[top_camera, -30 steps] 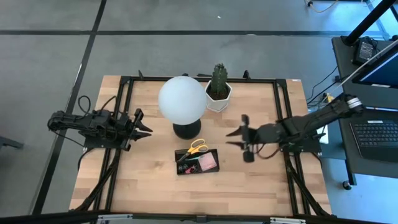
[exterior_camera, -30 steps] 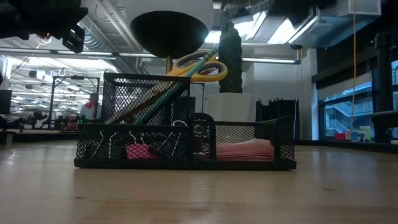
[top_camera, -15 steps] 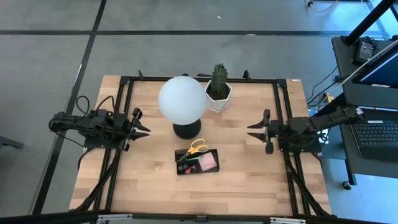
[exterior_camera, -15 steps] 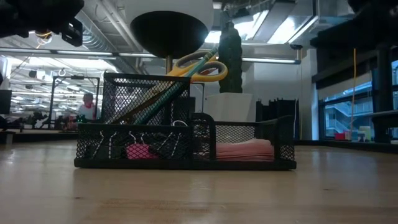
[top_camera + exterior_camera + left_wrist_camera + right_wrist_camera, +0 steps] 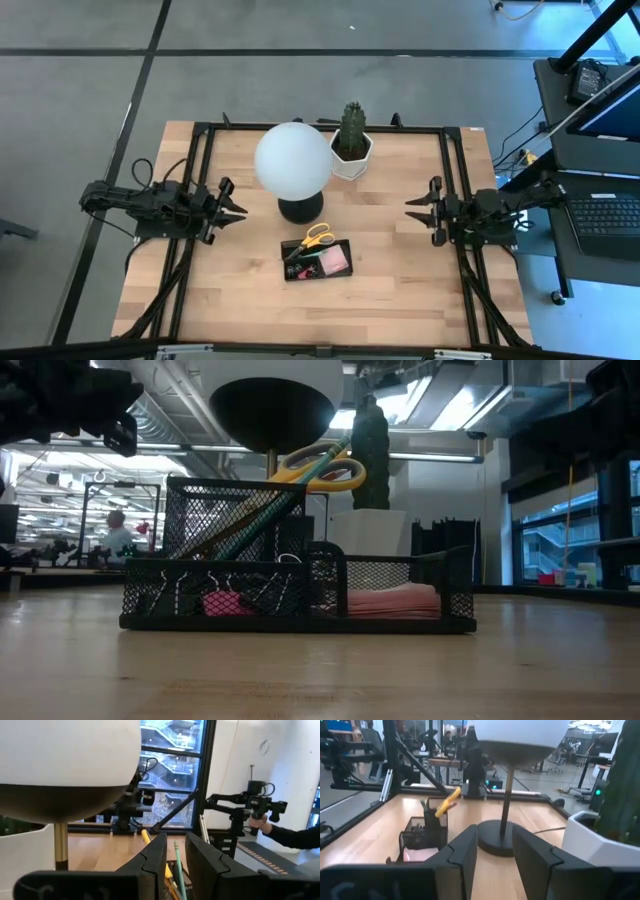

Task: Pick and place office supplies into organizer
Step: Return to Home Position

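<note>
The black mesh organizer [image 5: 317, 258] sits near the table's middle, in front of the lamp. Yellow-handled scissors [image 5: 318, 237] and pencils [image 5: 250, 520] stand in its tall cup. A pink sticky-note pad [image 5: 392, 600] and a pink binder clip lie in its low compartments. My left gripper [image 5: 235, 200] hovers open at the table's left side, pointing toward the lamp. My right gripper [image 5: 412, 214] hovers open near the table's right edge, pointing toward the organizer [image 5: 422, 842]. Neither one holds anything.
A white globe lamp [image 5: 293, 160] on a round black base [image 5: 300, 208] stands just behind the organizer. A potted cactus [image 5: 351, 140] is at the far edge. Bare wood lies in front of the organizer and on both its sides. A person shows in the room behind.
My right gripper has drawn back from beside the organizer toward the table's right edge and has turned level, now facing the lamp and organizer. The organizer and its contents have stayed put.
</note>
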